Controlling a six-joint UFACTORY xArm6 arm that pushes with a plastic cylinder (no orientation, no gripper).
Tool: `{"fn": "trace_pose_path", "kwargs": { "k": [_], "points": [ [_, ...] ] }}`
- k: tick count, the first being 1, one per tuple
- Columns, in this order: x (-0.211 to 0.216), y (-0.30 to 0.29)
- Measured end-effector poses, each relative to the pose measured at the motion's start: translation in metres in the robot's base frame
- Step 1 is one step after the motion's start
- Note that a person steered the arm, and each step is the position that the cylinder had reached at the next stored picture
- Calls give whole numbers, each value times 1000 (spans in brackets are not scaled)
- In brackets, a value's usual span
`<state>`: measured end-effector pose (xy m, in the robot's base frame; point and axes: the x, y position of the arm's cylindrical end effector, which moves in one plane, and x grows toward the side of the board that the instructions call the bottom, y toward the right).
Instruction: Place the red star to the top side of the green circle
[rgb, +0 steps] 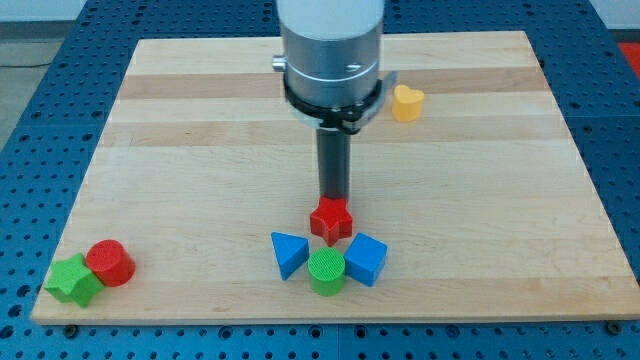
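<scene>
The red star (331, 221) lies near the board's bottom centre, just above the green circle (326, 272) and almost touching it. My tip (333, 199) is at the star's top edge, touching or nearly touching it. The rod comes down from the grey arm body (331, 50) at the view's top. A blue triangle (289, 253) sits left of the green circle and a blue cube (366, 259) sits right of it, both close to it.
A red cylinder (110, 263) and a green star (73, 280) touch each other at the bottom left corner. A yellow heart (406, 103) lies at the upper right. The wooden board (200, 150) rests on a blue perforated table.
</scene>
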<state>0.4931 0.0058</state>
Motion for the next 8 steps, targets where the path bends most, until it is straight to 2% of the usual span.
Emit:
{"fn": "trace_pose_path", "kwargs": {
  "k": [7,8],
  "points": [
    [28,5],
    [24,31]
  ]
}}
